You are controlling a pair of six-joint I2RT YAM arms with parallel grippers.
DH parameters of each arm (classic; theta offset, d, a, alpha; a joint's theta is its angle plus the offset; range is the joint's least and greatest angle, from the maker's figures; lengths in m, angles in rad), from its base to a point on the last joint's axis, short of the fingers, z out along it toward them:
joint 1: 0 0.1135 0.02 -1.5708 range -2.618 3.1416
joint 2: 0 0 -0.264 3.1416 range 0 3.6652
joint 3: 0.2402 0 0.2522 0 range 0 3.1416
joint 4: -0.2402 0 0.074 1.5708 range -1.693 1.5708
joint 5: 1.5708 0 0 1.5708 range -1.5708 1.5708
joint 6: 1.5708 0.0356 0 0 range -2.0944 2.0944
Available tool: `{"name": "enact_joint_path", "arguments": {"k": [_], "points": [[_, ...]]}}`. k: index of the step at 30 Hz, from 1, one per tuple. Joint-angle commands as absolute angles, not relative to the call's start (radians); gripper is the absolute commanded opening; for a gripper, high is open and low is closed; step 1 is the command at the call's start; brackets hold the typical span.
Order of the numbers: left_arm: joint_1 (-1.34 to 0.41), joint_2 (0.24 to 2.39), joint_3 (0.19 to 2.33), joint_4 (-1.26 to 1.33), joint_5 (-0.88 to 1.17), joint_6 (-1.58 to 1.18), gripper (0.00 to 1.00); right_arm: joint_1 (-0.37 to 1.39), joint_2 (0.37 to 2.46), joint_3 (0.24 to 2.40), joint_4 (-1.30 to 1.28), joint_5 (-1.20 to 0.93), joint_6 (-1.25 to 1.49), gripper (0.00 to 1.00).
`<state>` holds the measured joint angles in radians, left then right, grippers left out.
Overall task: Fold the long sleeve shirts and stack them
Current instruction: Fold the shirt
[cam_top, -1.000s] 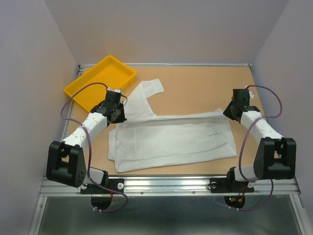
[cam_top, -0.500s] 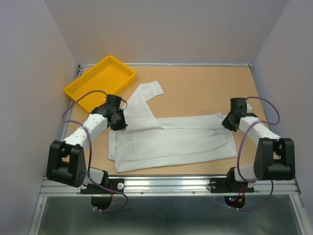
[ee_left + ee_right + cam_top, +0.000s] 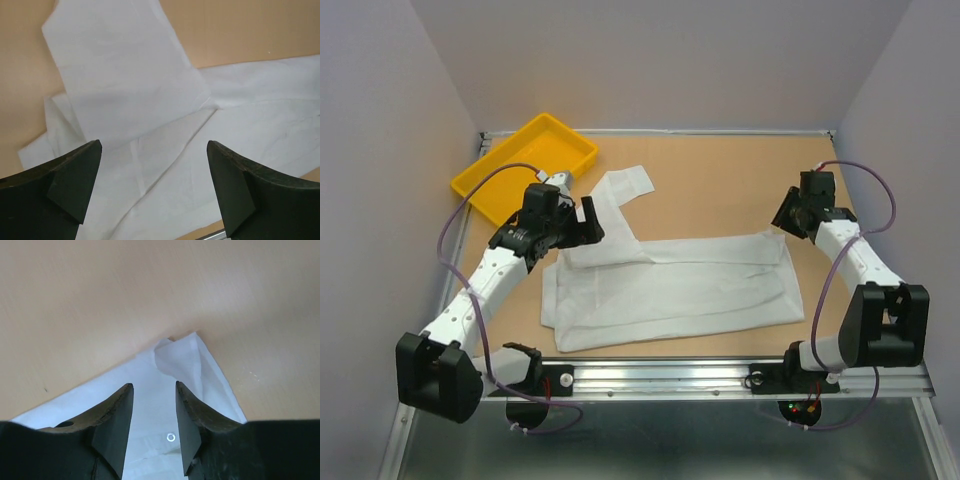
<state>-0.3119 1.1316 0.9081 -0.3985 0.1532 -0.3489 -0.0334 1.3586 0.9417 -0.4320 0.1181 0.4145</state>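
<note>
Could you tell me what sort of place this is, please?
Likely a robotics lab cell: plain walls box in a wooden table with a white shirt and yellow tray.

Shirt [image 3: 130, 75]: in the left wrist view we find it cut off at the right and lower edges, its near part hidden behind the left hand's [image 3: 154, 146] fingers [image 3: 70, 175].

Small round fitting [image 3: 171, 437] on the cloth between the right hand's [image 3: 154, 386] fingers: too small for us to name.

Tray [image 3: 510, 165]: near edge partly behind the left arm [image 3: 485, 280].
</note>
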Motion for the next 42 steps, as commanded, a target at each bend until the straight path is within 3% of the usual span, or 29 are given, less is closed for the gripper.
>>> {"name": "enact_joint_path", "arguments": {"k": [1,8,18,22,25,28,42], "points": [[-0.325,1.204,0.962,-0.302,0.193,-0.331,0.99,-0.041,1.452,1.050,-0.417,0.123,0.387,0.45],[-0.325,1.387,1.011,-0.270,0.117,-0.325,0.98,-0.043,1.647,1.138,-0.426,0.055,0.437,0.45],[-0.324,1.520,0.937,-0.227,0.106,-0.371,0.98,-0.043,1.726,1.181,-0.426,0.032,0.434,0.38],[-0.324,1.549,0.899,-0.222,0.106,-0.388,0.98,-0.043,1.729,1.187,-0.426,0.052,0.428,0.28],[-0.318,1.560,0.870,-0.225,0.112,-0.402,0.98,-0.044,1.735,1.187,-0.428,0.069,0.426,0.09],[-0.313,1.565,0.858,-0.222,0.114,-0.408,0.98,-0.049,1.736,1.184,-0.431,0.083,0.426,0.01],[-0.272,1.579,0.772,-0.210,0.156,-0.430,0.98,-0.169,1.695,1.183,-0.456,0.127,0.520,0.01]]}}
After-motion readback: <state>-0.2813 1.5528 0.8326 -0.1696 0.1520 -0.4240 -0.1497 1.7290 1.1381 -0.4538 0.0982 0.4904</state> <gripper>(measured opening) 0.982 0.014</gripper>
